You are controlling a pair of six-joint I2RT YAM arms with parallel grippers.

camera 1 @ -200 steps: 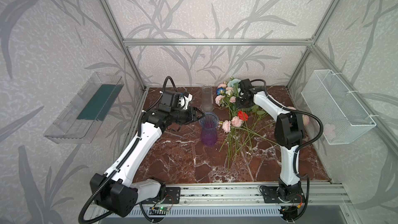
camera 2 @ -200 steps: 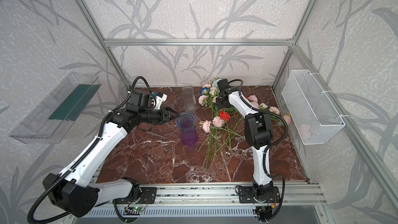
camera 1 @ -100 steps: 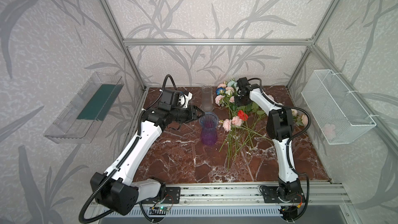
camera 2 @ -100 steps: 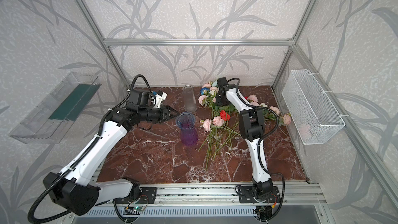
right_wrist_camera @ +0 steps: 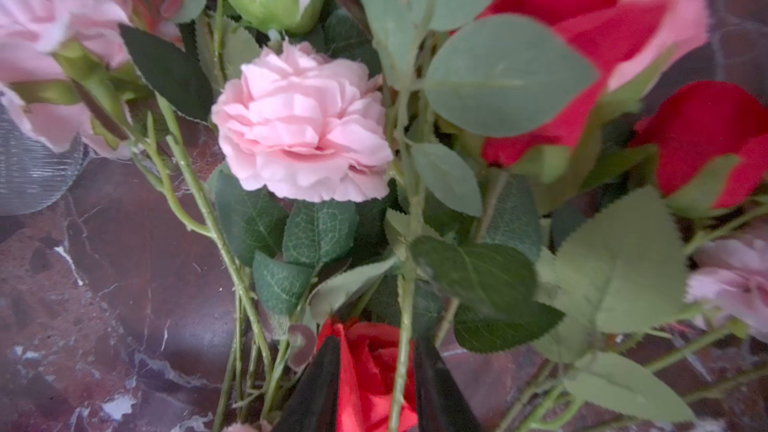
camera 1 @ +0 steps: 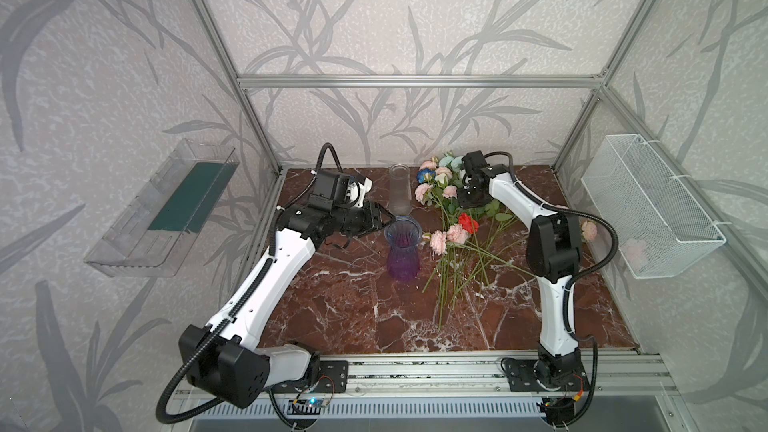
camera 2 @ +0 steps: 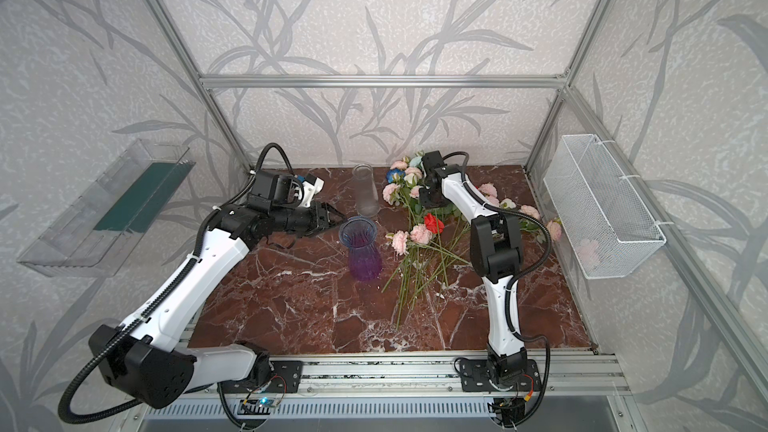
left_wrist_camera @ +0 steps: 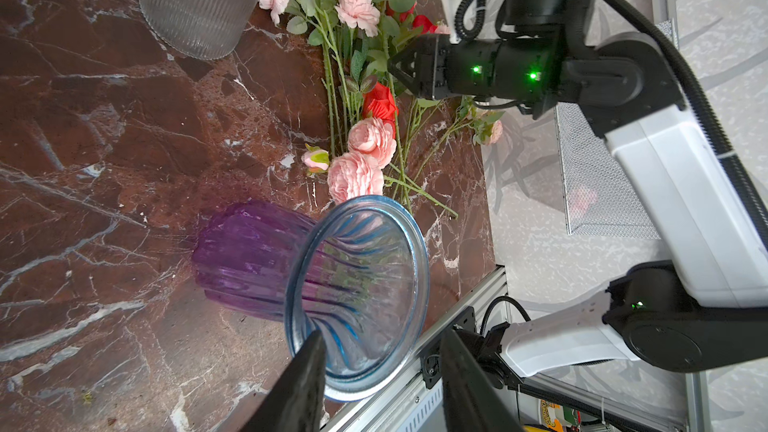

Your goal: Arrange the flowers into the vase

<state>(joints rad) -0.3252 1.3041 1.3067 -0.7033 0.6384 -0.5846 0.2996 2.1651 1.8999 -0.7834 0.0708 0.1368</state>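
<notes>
Around: clear ribbed vase (camera 1: 400, 193) behind purple vase (camera 1: 402, 259), wire basket (camera 1: 648, 209) on right wall | Flowers (camera 1: 457, 234) heaped on bench (camera 1: 353, 305) right of purple vase, leaves crowding stems | Left tool (left_wrist_camera: 382, 334) released, jaws apart just beside the purple vase's rim | Right tool (right_wrist_camera: 376, 342) unclenched, jaws parted around one green stem (right_wrist_camera: 405, 305) over a red rose (right_wrist_camera: 370, 367)

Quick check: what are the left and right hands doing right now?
Left hand: open at the rim of the purple vase, holding nothing.
Right hand: open, straddling a green flower stem, not clamped on it.
</notes>
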